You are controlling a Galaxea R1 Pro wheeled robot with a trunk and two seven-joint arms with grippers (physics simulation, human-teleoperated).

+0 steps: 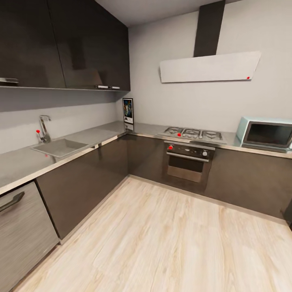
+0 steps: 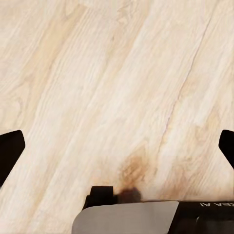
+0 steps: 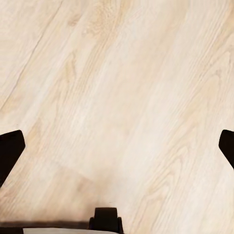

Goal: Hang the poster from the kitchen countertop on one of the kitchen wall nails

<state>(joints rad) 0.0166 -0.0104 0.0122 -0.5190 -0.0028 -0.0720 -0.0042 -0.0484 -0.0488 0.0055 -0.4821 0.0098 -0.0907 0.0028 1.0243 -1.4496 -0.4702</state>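
Note:
The poster [image 1: 127,110] stands upright in the far corner of the kitchen countertop [image 1: 101,136], leaning against the wall; it has a black frame and colourful figures on dark blue. The pale L-shaped slab carries a steel gas hob [image 1: 192,133] to the poster's right. In the left wrist view my left gripper [image 2: 117,146] is open, its black fingertips [image 2: 9,148] far apart over bare wooden floor. In the right wrist view my right gripper [image 3: 117,146] is open too, fingertips [image 3: 9,148] wide apart above the floor. Both hold nothing.
A sink [image 1: 59,147] with a tap [image 1: 43,127] sits in the left run of the counter. An oven [image 1: 187,160] is under the hob, a microwave [image 1: 265,134] at the right, a hood [image 1: 209,67] above. Dark wall cabinets [image 1: 65,44] hang at left. Light wood floor [image 1: 162,239] lies between me and the counter.

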